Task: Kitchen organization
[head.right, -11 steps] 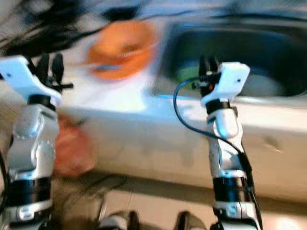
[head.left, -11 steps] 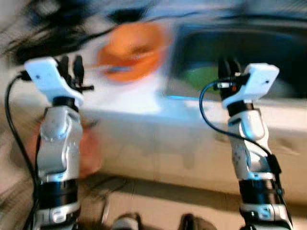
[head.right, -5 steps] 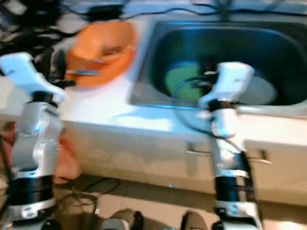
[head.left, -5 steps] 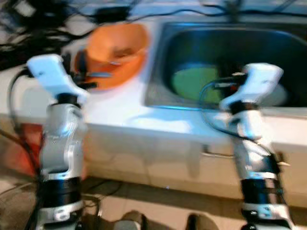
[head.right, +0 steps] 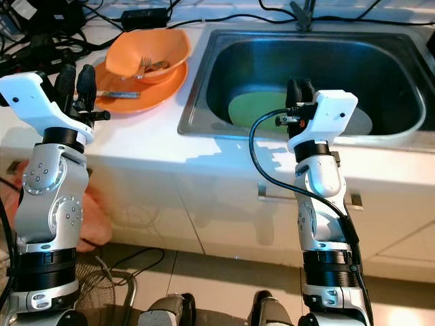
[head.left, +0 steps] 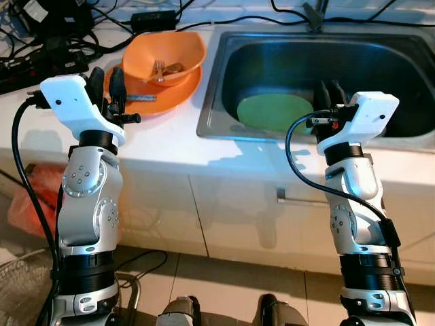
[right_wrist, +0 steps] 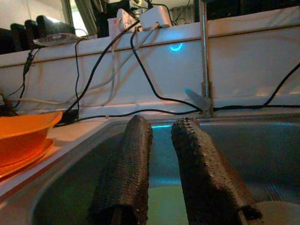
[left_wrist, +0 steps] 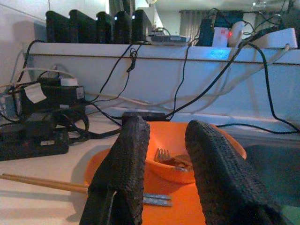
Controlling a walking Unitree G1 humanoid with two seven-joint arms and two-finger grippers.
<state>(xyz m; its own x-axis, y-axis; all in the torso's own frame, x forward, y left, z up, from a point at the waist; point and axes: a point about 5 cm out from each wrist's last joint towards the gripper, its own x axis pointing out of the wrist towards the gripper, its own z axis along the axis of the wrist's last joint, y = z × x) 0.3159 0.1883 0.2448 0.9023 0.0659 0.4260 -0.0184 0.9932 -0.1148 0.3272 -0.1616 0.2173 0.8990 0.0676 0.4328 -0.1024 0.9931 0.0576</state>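
Two dish groups: you have one on the counter and one down in the sink, and neither is held.
Orange bowl point(head.left: 165, 56): it sits on the orange plate point(head.left: 158, 92) at the counter's back, left of the basin. Stacked that way, it reads as used ware parked for washing.
Fork point(head.left: 157, 67): it lies inside the bowl with some dark scraps, so you would likely need to lift or tip the bowl level.
Chopsticks' grey ends: they lie flat across the plate's front, loose; expect them to slide if you tilt the plate.
Chopsticks point(left_wrist: 42, 182): they lie partly on the plate, their wooden ends sticking out over the counter.
Green plate point(head.left: 274, 112): it lies flat on the sink point(head.left: 211, 102) floor; a pale dish point(head.right: 361, 122) lies to its right, partly hidden behind the right wrist.
Left gripper point(head.left: 107, 87): raised at the counter edge, just in front of the orange plate, fingers parted with nothing between them. You are lined up on the stack.
Right gripper point(head.left: 329, 94): it hovers over the sink's front rim, aimed at the green plate, fingers a little apart and empty.
Cables and power strips point(head.left: 47, 51): they crowd the back left of the counter, so keep any lift clear of them.
Stage, as judged: approach only; nothing grasped yet.
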